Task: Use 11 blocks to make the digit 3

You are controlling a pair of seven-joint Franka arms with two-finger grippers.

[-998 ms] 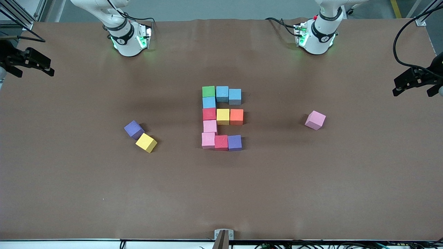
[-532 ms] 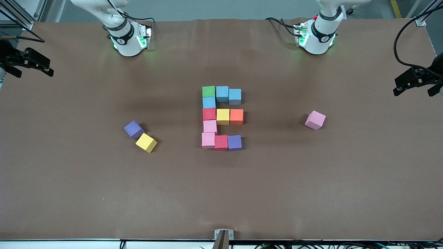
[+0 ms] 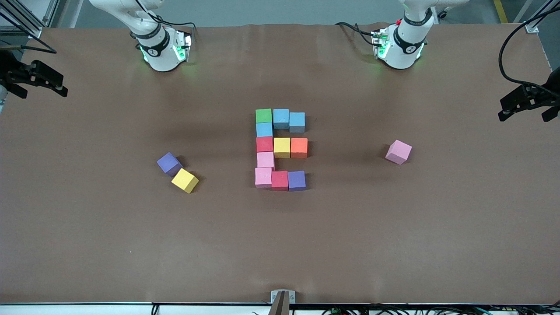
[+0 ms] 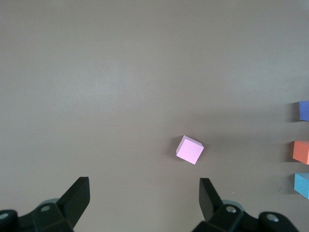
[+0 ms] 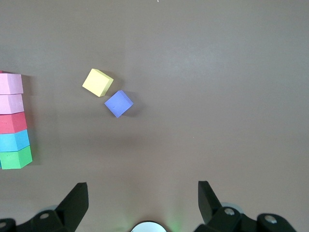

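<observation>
Eleven blocks form the digit 3 (image 3: 281,148); three loose blocks (image 3: 398,152) remain; both claws (image 4: 145,203) (image 5: 142,203) gape wide, empty.

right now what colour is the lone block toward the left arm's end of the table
Pink. The lone block shows best in the left wrist view.

Both arms are pulled right back and waiting, each one swung out to its own end of the table (image 3: 280,245) — nowhere near the middle. The left tool (image 4: 145,200) hangs up in the air over bare table near that end, fingers (image 4: 77,195) spread wide with nothing between them. Same deal for the right tool (image 5: 142,200) — up high over its end of the table, fingers (image 5: 75,198) wide apart, gripping nothing. Both wrists point the tools straight down.
</observation>
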